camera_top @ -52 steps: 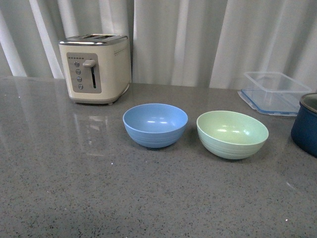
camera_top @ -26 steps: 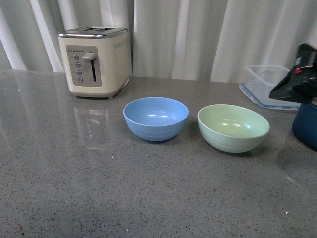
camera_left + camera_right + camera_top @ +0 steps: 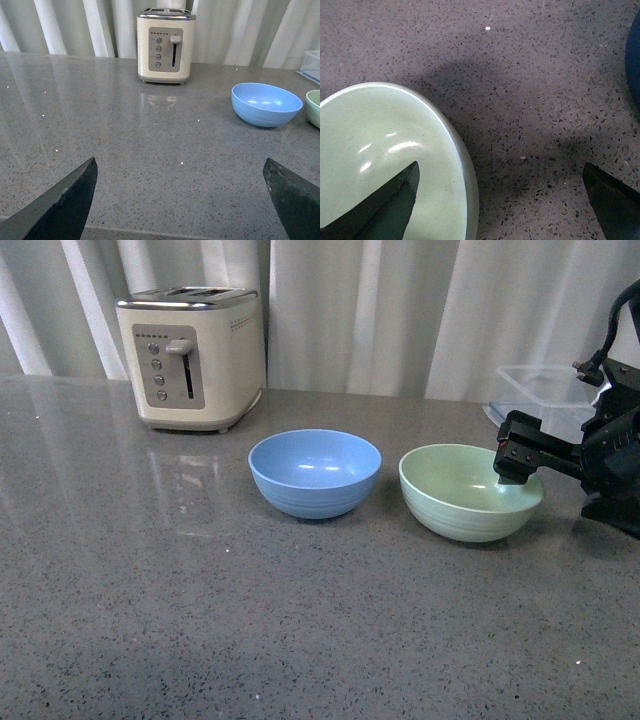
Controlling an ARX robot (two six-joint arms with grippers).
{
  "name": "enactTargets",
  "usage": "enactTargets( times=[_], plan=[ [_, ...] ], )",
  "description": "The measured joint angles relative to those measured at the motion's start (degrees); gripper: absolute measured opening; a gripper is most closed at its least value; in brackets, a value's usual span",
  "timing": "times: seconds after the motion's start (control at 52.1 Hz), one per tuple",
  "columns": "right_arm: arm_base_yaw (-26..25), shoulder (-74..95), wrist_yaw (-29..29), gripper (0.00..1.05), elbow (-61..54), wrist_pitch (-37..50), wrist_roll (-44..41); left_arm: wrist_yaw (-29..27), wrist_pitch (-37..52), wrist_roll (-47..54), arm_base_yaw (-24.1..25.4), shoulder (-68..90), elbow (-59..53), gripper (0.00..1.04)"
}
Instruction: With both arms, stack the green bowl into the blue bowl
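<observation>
The pale green bowl point(image 3: 455, 495) sits upright on the grey counter, with the light blue bowl point(image 3: 314, 472) close beside it to its left, the two apart. My right gripper point(image 3: 522, 455) is open at the green bowl's right rim. In the right wrist view the green bowl point(image 3: 380, 150) has its rim between the spread fingers of that gripper point(image 3: 500, 200): one finger point(image 3: 390, 205) over the bowl's inside, the other over the counter. My left gripper point(image 3: 180, 200) is open above bare counter, well short of the blue bowl point(image 3: 266, 103); it is out of the front view.
A cream toaster point(image 3: 192, 355) stands at the back left. Behind the right arm sits a clear container point(image 3: 545, 390). The edge of a dark blue pot point(image 3: 634, 60) lies close to the right gripper. White curtains close off the back of the counter.
My right arm has come in from the right and dropped to the green bowl's right rim, now covering the dark pot. Both bowls stay where they were.
</observation>
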Motion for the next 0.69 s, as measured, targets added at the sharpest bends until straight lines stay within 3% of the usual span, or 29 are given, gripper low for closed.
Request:
enactTargets(
  times=[0.153,0.307,0.518,0.633,0.691],
  plan=[
    [0.0,0.9,0.2,0.75,0.8,-0.7,0.0,0.0,0.0,0.0,0.0,0.0,0.0,0.98],
    [0.5,1.0,0.8,0.44,1.5,-1.3,-0.1,0.0,0.0,0.0,0.0,0.0,0.0,0.98],
    [0.9,1.2,1.0,0.15,2.4,-2.2,-0.4,0.0,0.0,0.0,0.0,0.0,0.0,0.98],
    [1.0,1.2,1.9,0.01,2.4,-2.3,-0.9,0.0,0.0,0.0,0.0,0.0,0.0,0.98],
    [1.2,0.7,1.9,0.01,2.4,-2.4,-1.2,0.0,0.0,0.0,0.0,0.0,0.0,0.98]
  ],
)
